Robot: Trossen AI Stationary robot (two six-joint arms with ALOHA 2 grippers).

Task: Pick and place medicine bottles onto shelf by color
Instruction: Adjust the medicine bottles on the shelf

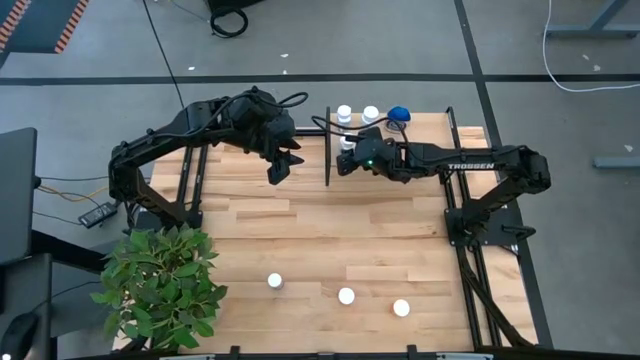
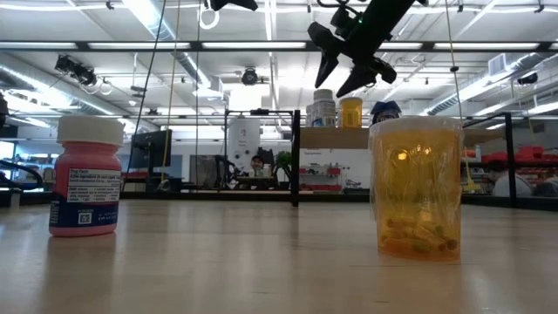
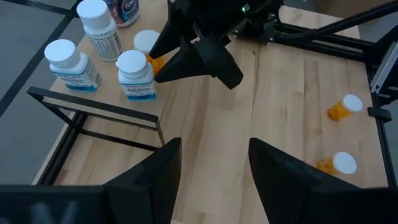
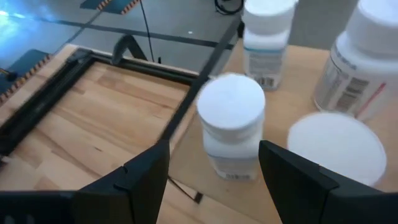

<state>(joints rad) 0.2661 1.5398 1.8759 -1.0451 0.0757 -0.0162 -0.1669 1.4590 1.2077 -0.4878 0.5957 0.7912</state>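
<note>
The right claw [image 1: 346,160] hangs released over the shelf [image 3: 93,112] at the bench's [image 1: 300,240] far edge, its fingers [image 4: 298,180] spread either side of a white-capped bottle [image 4: 231,124] without touching it, among other white bottles [image 3: 68,62] and a blue one [image 1: 400,114] standing there. The left claw [image 1: 283,166] hovers just beside the shelf, also released and empty. Three capped bottles [image 1: 346,296] stand well apart near the bench's front edge, by the plant [image 1: 160,285].

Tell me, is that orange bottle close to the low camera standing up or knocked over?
Standing upright. In the low view the orange bottle sits flat on the table, pills pooled at its bottom.
</note>
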